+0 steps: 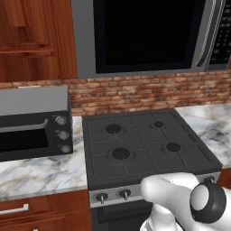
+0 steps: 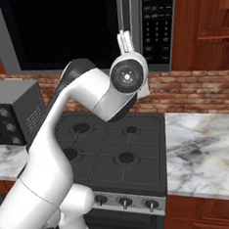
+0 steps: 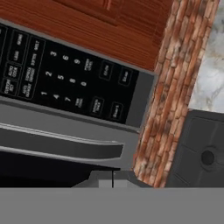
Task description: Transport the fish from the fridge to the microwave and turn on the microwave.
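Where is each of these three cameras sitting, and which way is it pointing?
Left base view: behind the arm's left, facing the stove and microwave; arm at lower right.
Right base view: behind its right, same stove and microwave; arm rises from lower left.
Hand view: on the hand, rolled, near the microwave's button panel; shut gripper at bottom.

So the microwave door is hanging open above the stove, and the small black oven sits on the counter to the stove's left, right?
Not quite: the microwave door is closed, as the left base view shows. It does hang above the stove, with the small black oven on the counter to the left.
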{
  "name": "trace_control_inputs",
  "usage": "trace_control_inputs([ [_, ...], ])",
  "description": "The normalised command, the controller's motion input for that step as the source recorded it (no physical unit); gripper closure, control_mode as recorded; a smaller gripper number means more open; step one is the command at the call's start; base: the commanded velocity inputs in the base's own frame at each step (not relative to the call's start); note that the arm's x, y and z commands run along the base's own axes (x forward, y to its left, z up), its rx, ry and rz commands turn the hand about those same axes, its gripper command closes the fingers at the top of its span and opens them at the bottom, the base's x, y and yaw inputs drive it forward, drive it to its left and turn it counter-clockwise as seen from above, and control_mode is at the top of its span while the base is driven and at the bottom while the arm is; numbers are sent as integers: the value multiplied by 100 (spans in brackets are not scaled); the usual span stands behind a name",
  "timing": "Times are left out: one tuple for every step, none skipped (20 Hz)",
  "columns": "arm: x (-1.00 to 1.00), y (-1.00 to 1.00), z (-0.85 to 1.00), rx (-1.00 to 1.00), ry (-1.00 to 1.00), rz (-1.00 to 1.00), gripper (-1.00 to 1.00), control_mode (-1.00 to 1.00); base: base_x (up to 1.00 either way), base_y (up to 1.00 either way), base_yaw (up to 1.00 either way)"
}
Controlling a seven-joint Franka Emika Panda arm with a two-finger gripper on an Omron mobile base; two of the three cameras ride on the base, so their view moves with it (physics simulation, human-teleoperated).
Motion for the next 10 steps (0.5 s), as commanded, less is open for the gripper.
trace_control_inputs([
  [0, -36, -26, 6, 0, 0, 100, -100, 0, 0, 0],
  [0, -34, -24, 6, 0, 0, 100, -100, 0, 0, 0],
  [3, -27, -22, 7, 0, 0, 100, -100, 0, 0, 0],
  [7, -25, -19, 8, 0, 0, 100, -100, 0, 0, 0],
  [4, -21, -14, 11, 0, 0, 100, -100, 0, 0, 0],
  [4, -18, -10, 12, 0, 0, 100, -100, 0, 0, 0],
  [2, -15, -6, 14, 0, 0, 100, -100, 0, 0, 0],
  [0, -9, 0, 15, 0, 0, 100, -100, 0, 0, 0],
  [9, 0, -4, 12, 0, 0, 100, -100, 0, 0, 0],
  [7, 0, -4, 12, 0, 0, 100, -100, 0, 0, 0],
])
